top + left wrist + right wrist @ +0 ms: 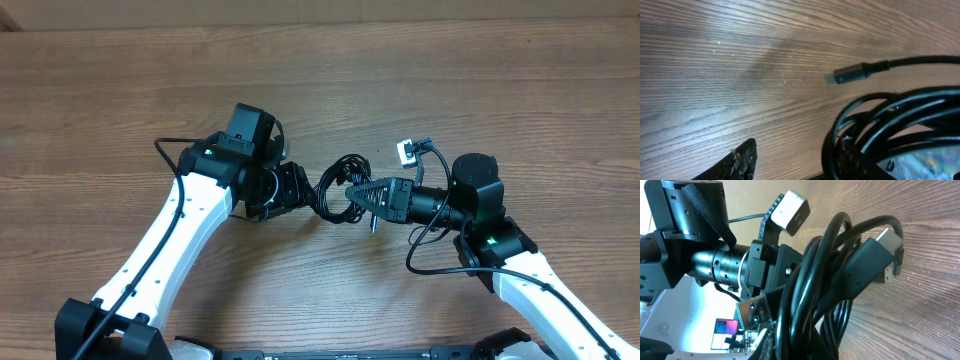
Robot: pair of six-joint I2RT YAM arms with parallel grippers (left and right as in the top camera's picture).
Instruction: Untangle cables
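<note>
At bench [320,70] centre, between the two arms, the cables [333,186] form a small black coil w/ loose loops.

The R end effector [352,192] comes in from the right, jaws together and clamped on the coil's right side. In the R wrist view the loops rise from the fingers and fill the middle of the frame. A flat plug [880,255] w/ a silvery tip sticks out toward the upper right.

The L end effector [298,190] is at the coil's left edge. In the L wrist view its fingers are apart. One fingertip [742,162] shows at lower left w/ bare wood beside it, and the coil is bunched at lower right where the other finger would be. Can't tell whether any strand is pinched there or only hooked.

One strand leaves the coil and ends in a small dark plug [852,73] hanging above the wood, apart from the loops. Overhead, a pale camera sits up and right of the coil, on the R arm [470,185].

A thick black wire [430,250] loops off that arm; it's separate from the coil.
</note>
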